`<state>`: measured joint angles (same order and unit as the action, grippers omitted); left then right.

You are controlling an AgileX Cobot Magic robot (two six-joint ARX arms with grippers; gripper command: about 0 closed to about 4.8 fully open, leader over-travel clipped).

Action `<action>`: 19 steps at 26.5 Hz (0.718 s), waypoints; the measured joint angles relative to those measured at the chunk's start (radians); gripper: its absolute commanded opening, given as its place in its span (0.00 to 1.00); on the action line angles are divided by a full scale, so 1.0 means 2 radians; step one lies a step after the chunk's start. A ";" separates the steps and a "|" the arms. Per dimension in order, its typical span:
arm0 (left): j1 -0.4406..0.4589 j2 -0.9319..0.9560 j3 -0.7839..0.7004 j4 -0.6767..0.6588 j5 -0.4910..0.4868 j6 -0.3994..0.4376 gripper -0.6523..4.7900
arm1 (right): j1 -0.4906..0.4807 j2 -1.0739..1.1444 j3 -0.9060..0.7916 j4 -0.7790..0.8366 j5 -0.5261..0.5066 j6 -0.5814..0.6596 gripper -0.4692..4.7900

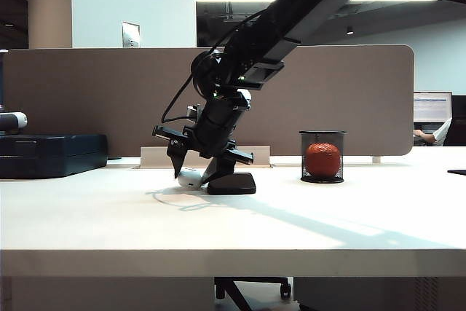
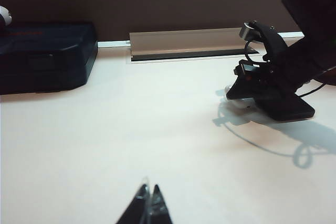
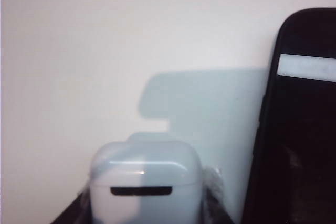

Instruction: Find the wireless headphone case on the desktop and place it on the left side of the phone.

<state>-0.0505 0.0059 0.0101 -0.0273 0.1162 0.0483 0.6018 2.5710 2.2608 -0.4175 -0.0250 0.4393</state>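
**Case set down left of the phone; release unclear**

We see the left gripper [image 2: 149,205] parked low over bare desktop [image 1: 328,216], fingertips together and empty. Under the right gripper [image 1: 198,172], the wireless headphone case [image 3: 144,184] rests on the desk between the fingers, just beside the phone [image 3: 299,124] on its left. Whether the jaws grip it or have parted, we cannot tell. We judge placement reached; retreat remains.

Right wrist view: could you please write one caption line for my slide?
Right tool sets the wireless headphone case on the desktop, beside the phone.
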 measured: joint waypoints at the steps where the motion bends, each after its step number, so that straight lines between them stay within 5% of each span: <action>1: 0.000 0.000 0.000 0.000 0.000 0.000 0.11 | 0.000 0.000 0.000 0.000 -0.001 0.000 0.61; 15: 0.000 0.000 0.000 0.000 0.000 0.000 0.11 | -0.002 0.001 0.112 -0.045 0.002 -0.046 0.61; 19: 0.000 0.000 0.000 0.000 0.000 0.000 0.11 | -0.014 0.001 0.170 -0.088 0.001 -0.060 0.50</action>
<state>-0.0505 0.0059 0.0101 -0.0273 0.1162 0.0483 0.5743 2.5732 2.6003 -0.5926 -0.0223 0.3202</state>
